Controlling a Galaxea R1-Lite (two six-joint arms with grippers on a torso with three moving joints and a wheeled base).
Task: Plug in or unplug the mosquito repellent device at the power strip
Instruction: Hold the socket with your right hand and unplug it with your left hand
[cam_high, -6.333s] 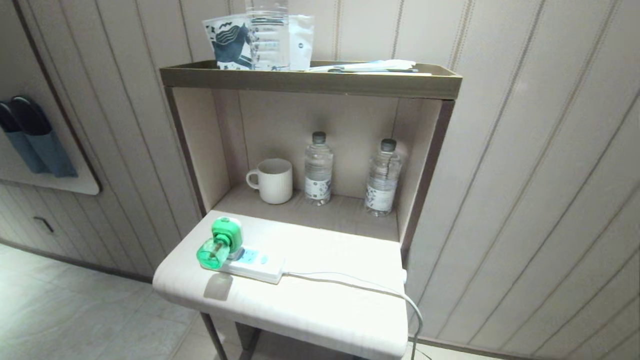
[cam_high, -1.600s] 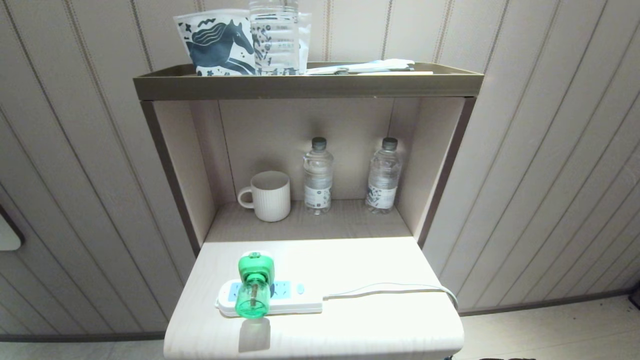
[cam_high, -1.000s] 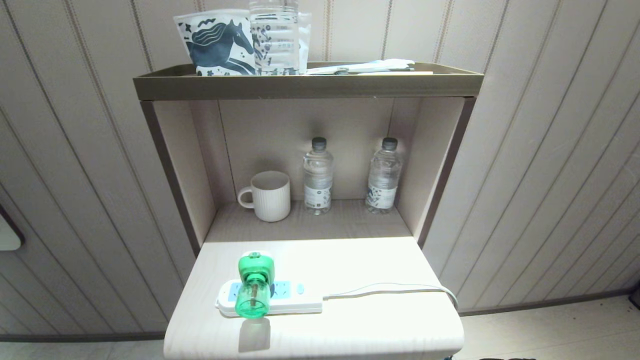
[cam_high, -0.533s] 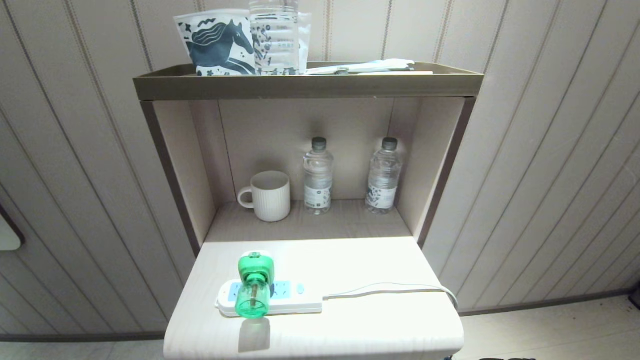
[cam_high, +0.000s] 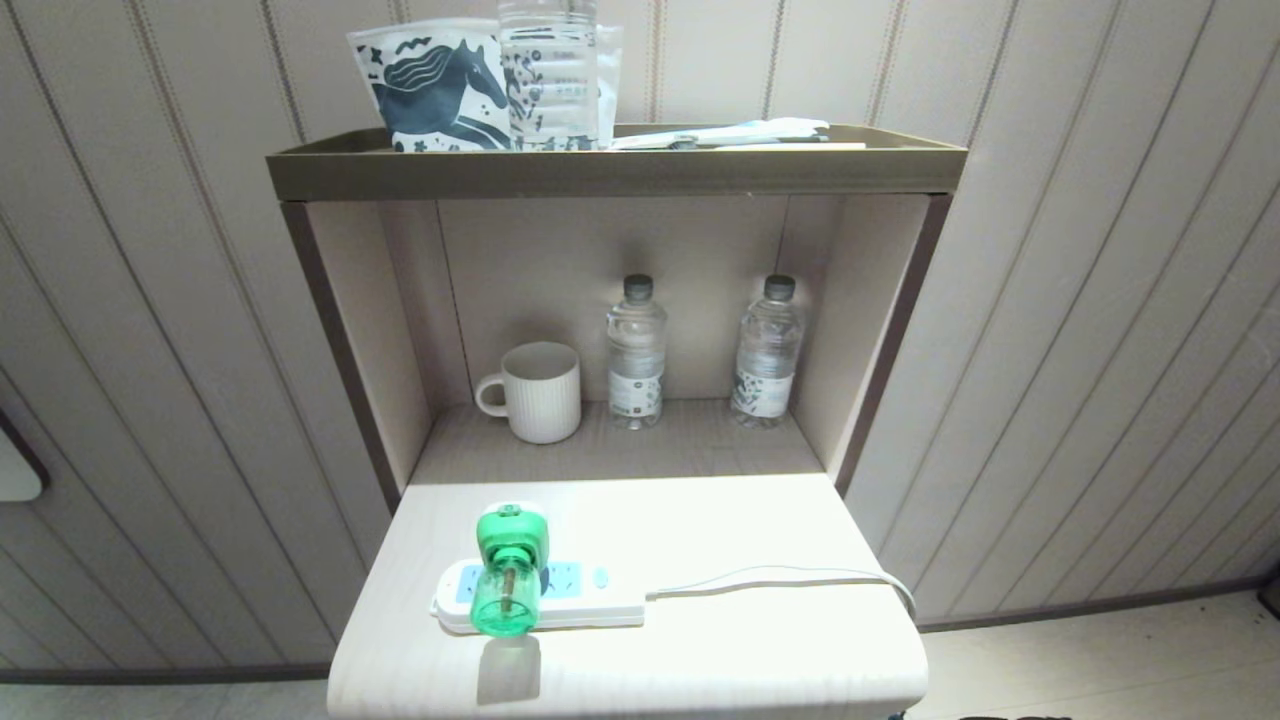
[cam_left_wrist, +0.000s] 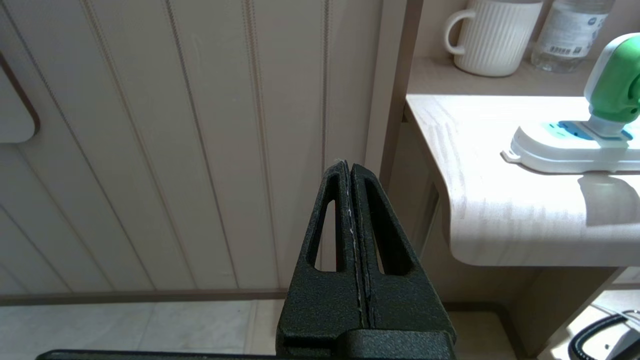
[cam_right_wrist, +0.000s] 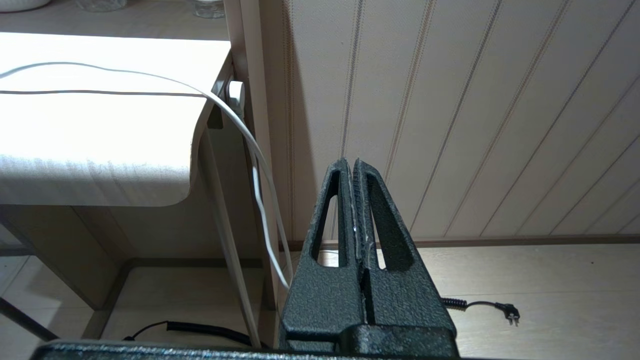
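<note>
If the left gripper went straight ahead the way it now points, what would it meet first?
Most likely the panelled wall. The left gripper, jaws shut, points past the white tabletop at its side, though depth is hard to judge.

The mosquito repellent device (cam_high: 508, 572) sits plugged into the power strip (cam_high: 590, 598) on the white tabletop (cam_high: 700, 650).

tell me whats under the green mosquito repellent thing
The mosquito repellent device sits on the white power strip, over its left sockets. Blue socket faces show on either side of it; the socket directly beneath and any prongs are covered. The strip rests on the pale table.
</note>
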